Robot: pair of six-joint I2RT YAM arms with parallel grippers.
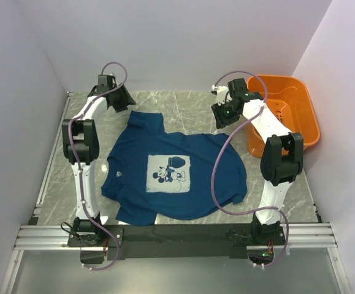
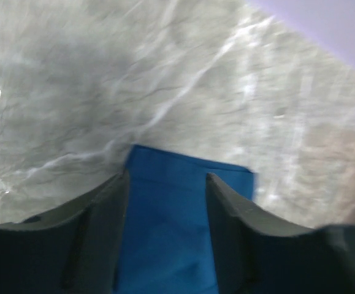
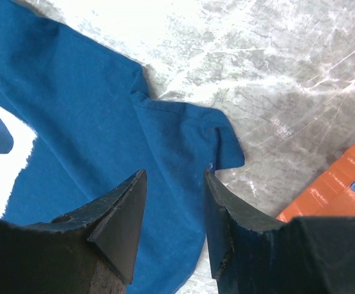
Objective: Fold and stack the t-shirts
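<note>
Left wrist view, entry one: left gripper [image 2: 167,177], fingers [image 2: 106,226] spread and pinching nothing. A squared corner of the t-shirt [image 2: 177,245] lies flat between them and just beyond.

Entry two: right gripper [image 3: 175,176], fingers likewise apart, poised over a flap [image 3: 186,131] at the shirt's edge (orange basket [image 3: 330,190] well off past the outer finger).

The shirt lies spread print-up on the table [image 1: 183,107], unfolded. We judge the first fold is being set up. Next, both grippers must descend and nip the cloth edges.

The left arm [image 1: 79,141] and right arm [image 1: 281,156] reach toward the far edge of the worktop [image 1: 183,107], elbows raised. The left gripper [image 1: 119,98] and right gripper [image 1: 221,114] tilt downward, each with jaws parted.
</note>
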